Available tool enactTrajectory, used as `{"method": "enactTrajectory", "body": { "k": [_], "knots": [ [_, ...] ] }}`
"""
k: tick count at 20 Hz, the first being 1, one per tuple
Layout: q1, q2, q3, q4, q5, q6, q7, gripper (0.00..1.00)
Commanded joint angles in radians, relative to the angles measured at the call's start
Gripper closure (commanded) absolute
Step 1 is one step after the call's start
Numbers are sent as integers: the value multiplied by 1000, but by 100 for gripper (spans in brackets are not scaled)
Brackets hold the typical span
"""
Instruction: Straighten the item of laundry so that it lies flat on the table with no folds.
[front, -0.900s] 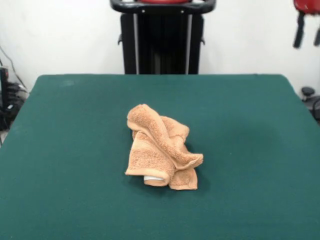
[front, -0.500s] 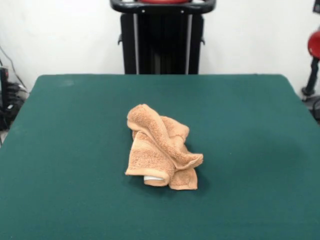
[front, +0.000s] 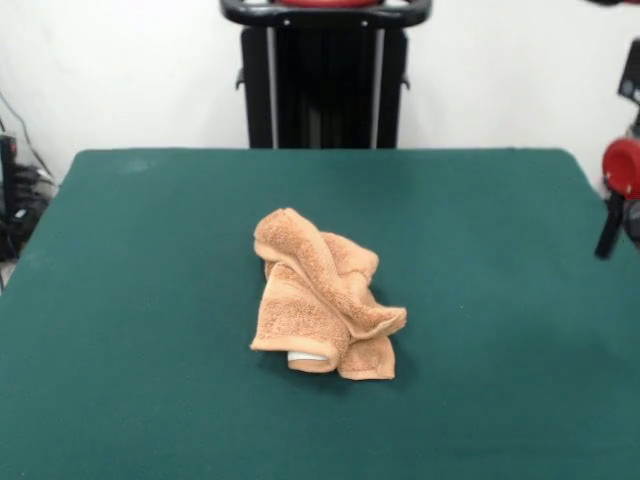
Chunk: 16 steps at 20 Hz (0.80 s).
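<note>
on the table (front: 150, 300) the towel (front: 322, 297) lies crumpled and folded; tool (front: 612, 225) state unclear.

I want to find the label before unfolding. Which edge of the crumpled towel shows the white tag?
The towel's near edge, facing the camera: the white tag peeks from under its lowest fold. The far, rounded hump shows only orange terry.
</note>
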Motion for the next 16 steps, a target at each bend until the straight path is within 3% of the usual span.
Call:
{"method": "enactTrajectory", "body": {
  "k": [1,8,10,12,16],
  "knots": [
    [-3,198,28,-357,7,248,145,0],
    [20,516,22,-966,10,541,171,0],
    [25,587,13,-1099,19,603,177,0],
    [28,635,-3,-1177,35,638,184,0],
    [25,692,-58,-1239,87,643,181,0]
  ]
}}
